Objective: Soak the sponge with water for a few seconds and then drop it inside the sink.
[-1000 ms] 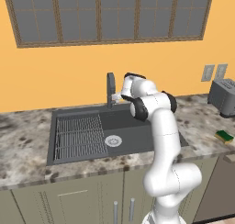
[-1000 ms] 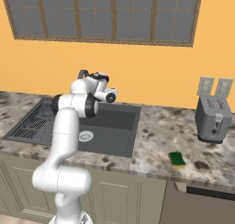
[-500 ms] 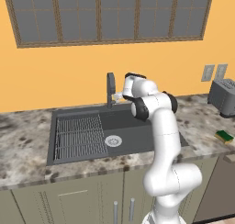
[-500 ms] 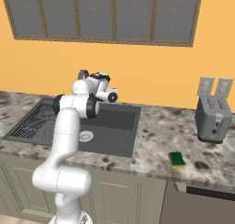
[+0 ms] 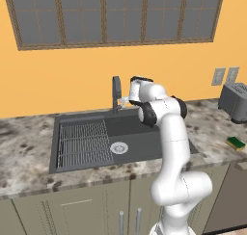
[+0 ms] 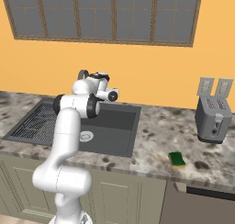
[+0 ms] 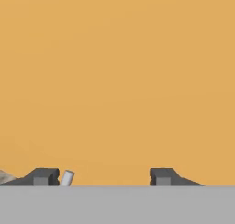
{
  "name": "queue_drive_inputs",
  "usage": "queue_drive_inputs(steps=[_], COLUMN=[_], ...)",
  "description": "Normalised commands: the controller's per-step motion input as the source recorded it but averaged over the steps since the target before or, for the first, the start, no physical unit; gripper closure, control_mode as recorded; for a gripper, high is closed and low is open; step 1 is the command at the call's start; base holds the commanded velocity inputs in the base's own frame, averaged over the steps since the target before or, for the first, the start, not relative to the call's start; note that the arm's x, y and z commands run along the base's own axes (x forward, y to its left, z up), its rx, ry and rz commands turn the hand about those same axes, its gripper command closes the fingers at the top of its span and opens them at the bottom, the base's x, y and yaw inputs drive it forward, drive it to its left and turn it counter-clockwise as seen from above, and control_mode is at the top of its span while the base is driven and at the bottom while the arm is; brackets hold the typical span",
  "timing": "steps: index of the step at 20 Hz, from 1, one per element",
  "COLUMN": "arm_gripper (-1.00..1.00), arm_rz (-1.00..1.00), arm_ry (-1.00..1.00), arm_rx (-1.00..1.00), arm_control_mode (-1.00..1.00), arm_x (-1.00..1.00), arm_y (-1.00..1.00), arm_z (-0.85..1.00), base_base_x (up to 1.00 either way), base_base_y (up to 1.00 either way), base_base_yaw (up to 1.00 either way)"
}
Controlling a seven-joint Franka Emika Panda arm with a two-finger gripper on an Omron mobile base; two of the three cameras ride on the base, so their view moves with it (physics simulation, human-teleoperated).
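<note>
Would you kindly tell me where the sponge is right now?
The sponge lies on the counter right of the sink, near the front edge, in front of the toaster.

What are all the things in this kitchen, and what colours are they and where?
sink: one, dark grey, set in the counter under the window
wire rack: one, dark, in the sink's left part
drain: one, silver, round, on the sink floor
faucet: one, dark, upright, behind the sink
sponge: one, green with a yellow layer, on the counter right of the sink, near the front edge
toaster: one, grey, on the counter against the wall, far right
counter: one, speckled stone
window: one, brown frame, above the sink
arm: one, white
gripper: one, dark tips apart, beside the faucet
</note>
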Motion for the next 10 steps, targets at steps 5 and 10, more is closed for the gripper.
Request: queue_drive_inputs(steps=[5, 10], arm_gripper=[-1.00, -1.00], arm_rz=[0.00, 0.00], arm_ry=[0.06, 0.05], arm_rx=[0.03, 0.02], arm_control_mode=[-1.00, -1.00], arm_x=[-0.02, 0.00], arm_y=[-0.32, -0.37], arm_z=[-0.42, -0.41], base_base_x=[0.00, 0.00], base_base_y=[0.00, 0.00], base_base_yaw=[0.00, 0.00])
